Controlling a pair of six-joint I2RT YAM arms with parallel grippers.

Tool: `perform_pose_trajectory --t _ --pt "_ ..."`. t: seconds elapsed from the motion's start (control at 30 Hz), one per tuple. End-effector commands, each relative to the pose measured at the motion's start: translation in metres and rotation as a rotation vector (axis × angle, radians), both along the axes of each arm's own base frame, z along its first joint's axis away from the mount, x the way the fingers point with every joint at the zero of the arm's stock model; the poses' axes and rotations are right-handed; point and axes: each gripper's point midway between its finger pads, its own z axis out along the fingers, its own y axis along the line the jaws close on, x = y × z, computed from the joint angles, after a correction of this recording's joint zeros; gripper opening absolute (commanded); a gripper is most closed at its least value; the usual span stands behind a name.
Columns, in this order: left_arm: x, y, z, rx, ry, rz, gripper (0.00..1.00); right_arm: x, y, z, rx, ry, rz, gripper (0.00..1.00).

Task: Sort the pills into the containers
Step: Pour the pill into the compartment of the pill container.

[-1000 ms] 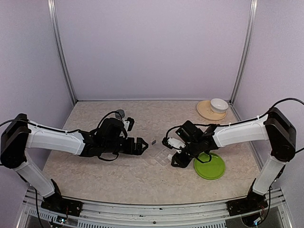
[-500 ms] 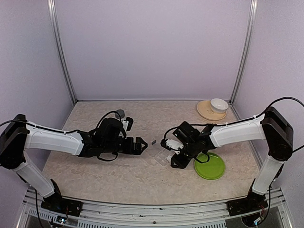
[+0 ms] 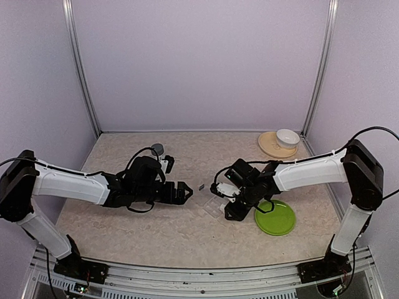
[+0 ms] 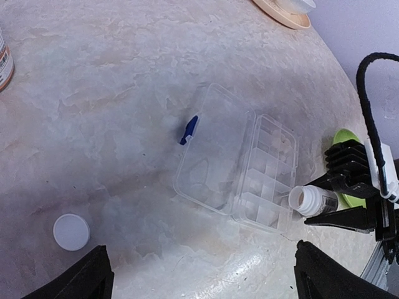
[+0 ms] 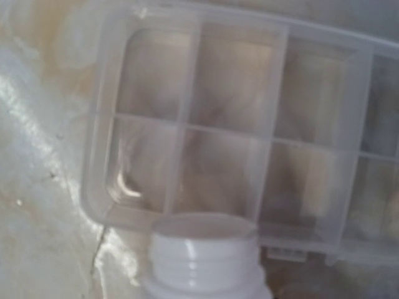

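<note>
Your left gripper (image 3: 182,192) hangs low over the table (image 3: 156,230) with its jaws spread wide and nothing in them, and a white cap (image 4: 71,232) lies on the table close in front of it. Between your 2 arms the clear pill box (image 4: 212,168) lies open, its lid laid flat toward the left arm and its compartments (image 4: 269,163) toward the right. Your right gripper (image 3: 225,193) is clamped on a small bottle (image 4: 313,200), tipped on its side with its open mouth at the edge of the compartments, and the green plate (image 3: 277,219) sits just right of it.
</note>
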Motion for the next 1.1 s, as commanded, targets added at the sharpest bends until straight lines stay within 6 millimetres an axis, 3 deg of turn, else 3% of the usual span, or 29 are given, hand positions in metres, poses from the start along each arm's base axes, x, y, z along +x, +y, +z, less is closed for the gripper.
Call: perform_pose_trajectory --t 0.0,1.07 --pt "0.0018 0.0004 0.0127 -0.035 -0.031 0.012 0.99 -0.0016 0.0003 -0.0018 -0.038 0.006 0.005 0.17" --pt "-0.0008 0.0036 0.0090 -0.039 -0.027 0.015 0.99 -0.0038 -0.0027 -0.0041 -0.141 0.036 0.029 0.18"
